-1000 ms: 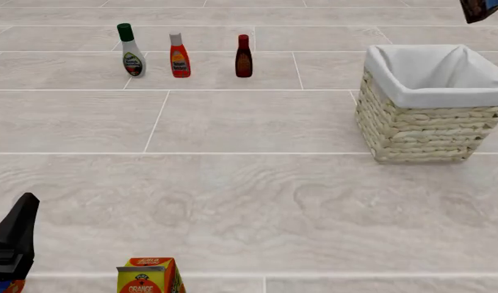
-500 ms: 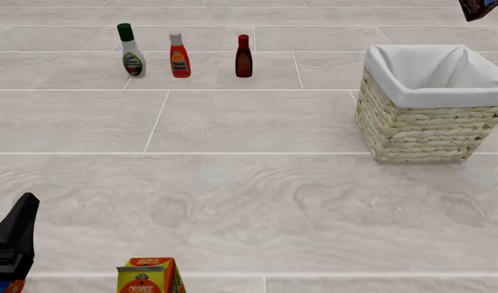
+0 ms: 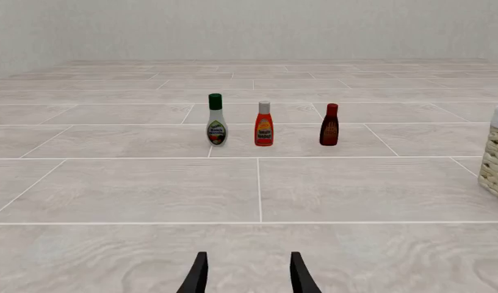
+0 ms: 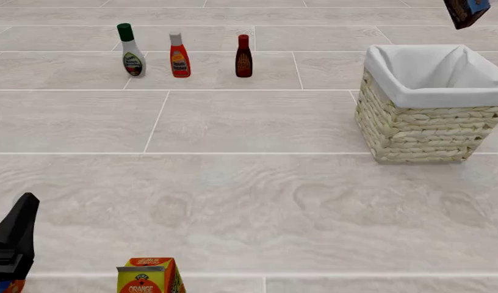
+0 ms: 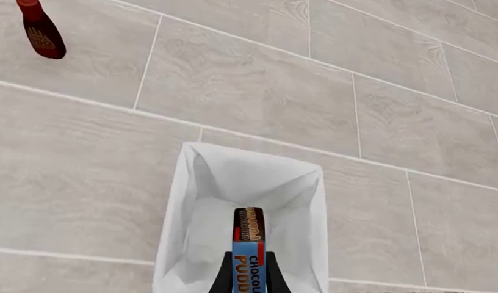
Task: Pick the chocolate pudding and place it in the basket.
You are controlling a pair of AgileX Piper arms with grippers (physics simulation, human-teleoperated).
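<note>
A pale tiled table (image 4: 249, 201) with a faint wood-grain pattern fills the front view, and the left wrist view shows a plain light wall behind it; at the far left stand three bottles in a row, a white bottle with a green cap (image 4: 132, 50), an orange-red bottle (image 4: 180, 55) and a dark red bottle (image 4: 243, 56), near one another but apart; the basket (image 4: 428, 125) sits on the table at the right, well apart from the bottles, its white liner folded over the rim; an orange juice carton (image 4: 149, 276) stands at the near edge, cut off by the frame, beside the black left arm; the left gripper (image 3: 247, 278) hangs low over bare table with its two fingers parted and nothing between them; the right gripper (image 5: 247, 274) is above the basket, looking straight down into the liner, its dark fingers closed on the sides of the chocolate pudding (image 5: 249, 247), which is in the air over the basket's opening; in the front view only a corner of the pudding (image 4: 465, 12) shows at the top right edge, above and behind the basket.
</note>
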